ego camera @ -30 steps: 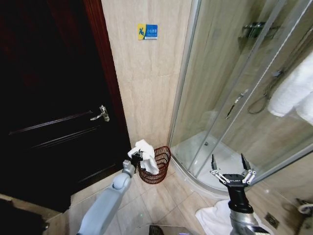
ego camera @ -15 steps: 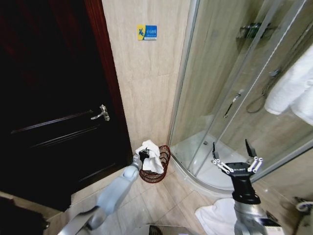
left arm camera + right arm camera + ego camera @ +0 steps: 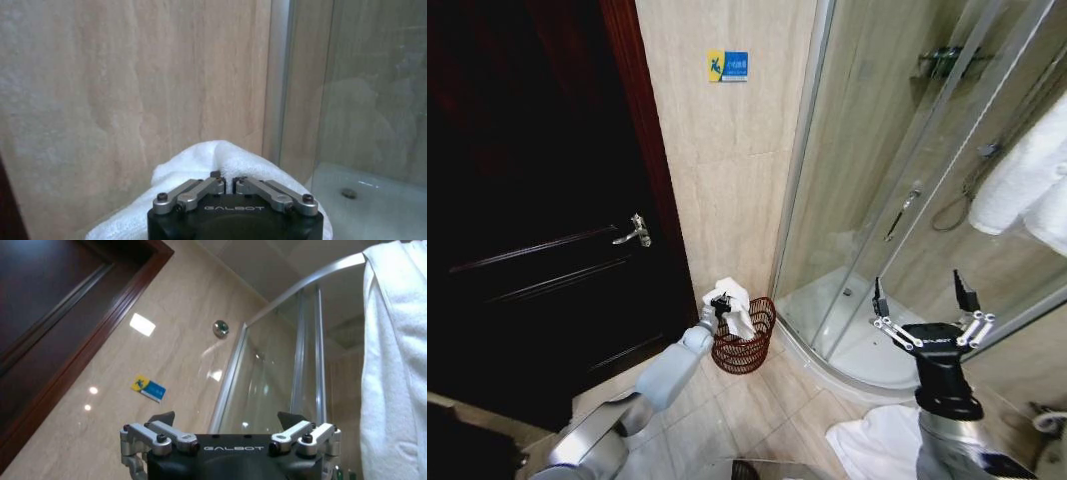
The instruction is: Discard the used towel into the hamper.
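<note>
Since a second ago, left hand, clamped on towel, reaches over hamper; release comes next; right hand waits spread apart.

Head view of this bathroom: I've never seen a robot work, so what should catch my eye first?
Probably the left gripper, its fingers shut on a crumpled white towel held over the small round reddish-brown wire hamper on the tiled floor in the corner between the dark wooden door and the curved glass shower enclosure. The right gripper hangs open before the shower.

tiled floor, hamper, white towel
</note>
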### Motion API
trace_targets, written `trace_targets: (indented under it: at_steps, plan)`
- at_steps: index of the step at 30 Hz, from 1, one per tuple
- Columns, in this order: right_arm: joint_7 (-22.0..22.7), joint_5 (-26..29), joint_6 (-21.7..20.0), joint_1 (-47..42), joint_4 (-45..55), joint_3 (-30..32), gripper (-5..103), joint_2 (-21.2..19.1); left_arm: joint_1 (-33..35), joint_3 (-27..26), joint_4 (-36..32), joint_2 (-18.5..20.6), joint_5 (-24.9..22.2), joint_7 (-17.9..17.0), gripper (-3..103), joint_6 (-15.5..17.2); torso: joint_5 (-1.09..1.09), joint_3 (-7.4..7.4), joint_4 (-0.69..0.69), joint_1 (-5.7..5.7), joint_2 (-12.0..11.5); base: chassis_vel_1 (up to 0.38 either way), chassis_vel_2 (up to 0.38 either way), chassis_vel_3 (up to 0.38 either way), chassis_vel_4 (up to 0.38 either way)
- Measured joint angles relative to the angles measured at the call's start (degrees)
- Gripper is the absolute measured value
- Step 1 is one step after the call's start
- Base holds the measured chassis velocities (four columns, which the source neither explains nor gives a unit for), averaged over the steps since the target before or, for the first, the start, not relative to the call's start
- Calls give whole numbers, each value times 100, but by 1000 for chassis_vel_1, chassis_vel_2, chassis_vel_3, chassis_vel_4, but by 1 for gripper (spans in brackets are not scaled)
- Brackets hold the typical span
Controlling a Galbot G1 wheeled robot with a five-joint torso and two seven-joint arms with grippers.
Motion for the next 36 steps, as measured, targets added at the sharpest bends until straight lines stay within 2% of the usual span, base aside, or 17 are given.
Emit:
trace_targets:
  at_steps: [15, 19, 24, 30, 32, 36]
  plan:
    - [-167, 1, 59, 46, 36, -69, 100, 0, -40, 80, 208, -89, 66, 11, 4, -7, 0, 3, 2, 11, -3, -121, 128, 133, -119]
    - [-193, 1, 84, 21, 46, -82, 100, 0, 49, 159, 446, -122, 277, 123, 4, -142, -3, 1, -4, 4, -2, -62, 44, 0, 0]
    - [-197, 9, 104, 2, 50, -68, 100, 0, 91, 196, 596, -122, 392, 176, 4, -184, 0, -1, 1, -3, 0, 51, -1, -35, 20]
    - [-213, 41, 170, -29, 2, -53, 100, 0, 35, 159, 1042, -241, 626, 222, 4, -421, 0, -1, 0, -1, 1, 19, -6, -6, 26]
    - [-216, 54, 179, -35, -9, -50, 100, 0, 8, 106, 1275, -317, 872, 261, 4, -613, -1, 0, -1, 2, 0, -25, -1, 13, -15]
    - [-224, 56, 182, -36, -20, -51, 100, 0, 12, 35, 1567, -392, 1211, 371, 4, -780, 0, 0, 0, 3, 0, -25, -1, 10, -12]
